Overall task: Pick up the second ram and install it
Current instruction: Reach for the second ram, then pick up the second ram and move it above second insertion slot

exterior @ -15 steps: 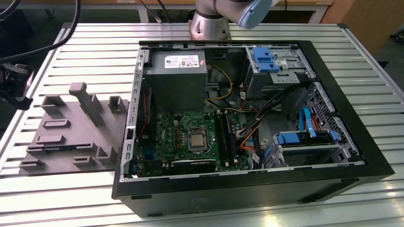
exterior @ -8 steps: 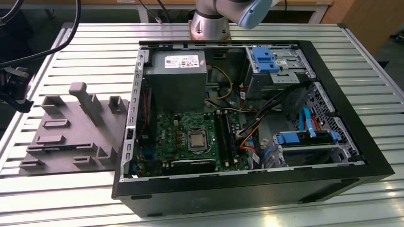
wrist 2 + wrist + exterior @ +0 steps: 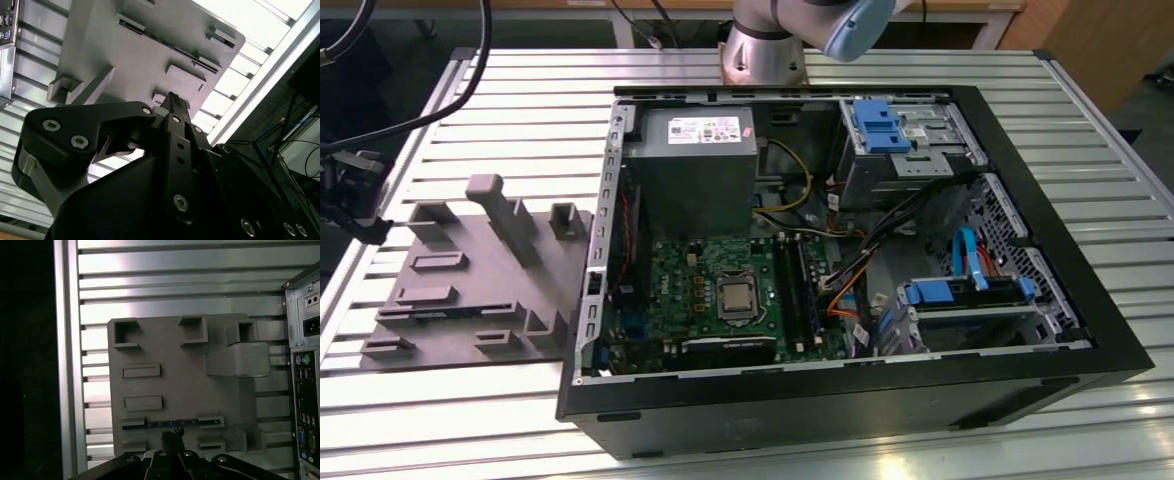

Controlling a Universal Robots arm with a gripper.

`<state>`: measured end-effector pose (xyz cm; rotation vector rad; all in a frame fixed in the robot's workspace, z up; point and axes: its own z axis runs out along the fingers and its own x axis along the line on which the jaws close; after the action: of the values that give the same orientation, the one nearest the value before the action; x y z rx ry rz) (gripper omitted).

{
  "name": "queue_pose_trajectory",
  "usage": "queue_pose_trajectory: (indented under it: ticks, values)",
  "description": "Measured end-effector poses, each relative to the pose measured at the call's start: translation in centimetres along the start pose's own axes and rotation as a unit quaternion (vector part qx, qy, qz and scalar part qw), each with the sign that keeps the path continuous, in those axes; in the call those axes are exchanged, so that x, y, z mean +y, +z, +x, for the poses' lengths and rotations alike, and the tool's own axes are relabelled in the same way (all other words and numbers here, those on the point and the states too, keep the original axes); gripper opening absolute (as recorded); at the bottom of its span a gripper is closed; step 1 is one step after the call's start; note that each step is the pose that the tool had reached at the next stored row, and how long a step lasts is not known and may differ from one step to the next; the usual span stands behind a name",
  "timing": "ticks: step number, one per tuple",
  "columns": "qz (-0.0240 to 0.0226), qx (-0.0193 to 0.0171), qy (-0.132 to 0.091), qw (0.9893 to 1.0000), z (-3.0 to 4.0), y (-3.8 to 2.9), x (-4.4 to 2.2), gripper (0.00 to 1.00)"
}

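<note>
Grey tray (image 3: 180, 385) holds one ram (image 3: 170, 424) edge-up, beneath one claw (image 3: 172, 433) clenched on nothing.

Dark second ram (image 3: 157, 424), edge-up in fixture (image 3: 185, 390)

light: bright overhead | glare: table slats (image 3: 265, 22) | shadows: soft

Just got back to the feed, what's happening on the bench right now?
The arm's gripper hangs over the grey parts holder, which sits on the slatted table beside the open computer case. The second ram lies on edge in a long slot of that holder, well below the gripper's tip and not yet lifted. The gripper is not touching it.
</note>
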<state>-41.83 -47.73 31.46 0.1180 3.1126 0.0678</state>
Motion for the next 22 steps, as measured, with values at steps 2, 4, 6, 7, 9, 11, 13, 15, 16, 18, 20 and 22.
queue_pose_trajectory:
  ticks: [2,4,6,7,9,11,13,15,16,18,20,22]
  values:
    - [0.0,0.0,0.0,1.0,0.01,0.14,-0.09,0.11]
    - [0.0001,0.0001,0.0,1.0,0.01,0.26,-0.18,0.11]
    - [0.0001,0.0001,0.0,1.0,0.01,0.39,-0.26,0.11]
    - [0.0,0.0001,0.0,1.0,0.01,0.46,-0.29,0.11]
    - [0.0,0.0001,0.0,1.0,0.01,0.57,-0.36,0.11]
    - [0.0001,0.0001,0.0,1.0,0.01,0.65,-0.39,0.11]
    - [0.0001,0.0001,0.0,1.0,0.01,0.66,-0.39,0.11]
    - [0.0001,0.0001,0.0,1.0,0.01,0.68,-0.4,0.11]
    - [0.0,0.0001,0.0,1.0,0.01,0.69,-0.4,0.11]
    - [0.0,0.0001,0.0,1.0,0.01,0.7,-0.4,0.11]
    - [0.0,0.0001,0.0,1.0,0.01,0.7,-0.4,0.11]
    - [0.0,0.0,0.0,1.0,0.01,0.7,-0.4,0.11]
